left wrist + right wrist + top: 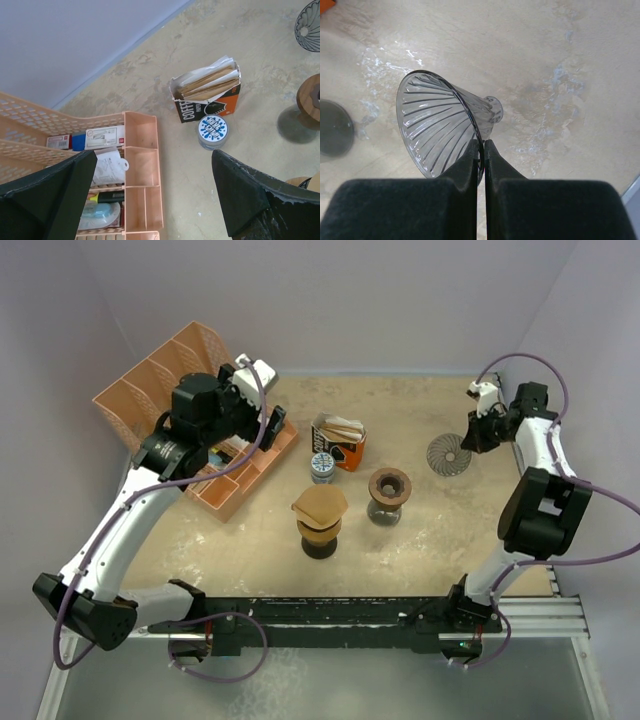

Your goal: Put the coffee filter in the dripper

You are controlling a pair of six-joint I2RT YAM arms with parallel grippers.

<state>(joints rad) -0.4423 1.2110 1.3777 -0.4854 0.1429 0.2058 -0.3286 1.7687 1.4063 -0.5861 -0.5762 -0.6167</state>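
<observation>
A clear ribbed glass dripper (448, 453) stands upright at the right of the table. My right gripper (472, 433) is shut on the dripper (437, 125), its fingertips (481, 146) pinching the thin rim. A brown paper coffee filter (320, 504) rests on top of a dark wooden stand near the middle. More filters stick out of an open orange and black box (338, 441), also seen in the left wrist view (207, 92). My left gripper (252, 438) hangs open and holds nothing, above the pink organizer's edge (155, 155).
A pink desk organizer (170, 390) with stationery fills the left rear. A small tin with a blue and white lid (322, 466) stands in front of the filter box. A second wooden stand (389, 490) stands right of centre. Walls close in the table on three sides.
</observation>
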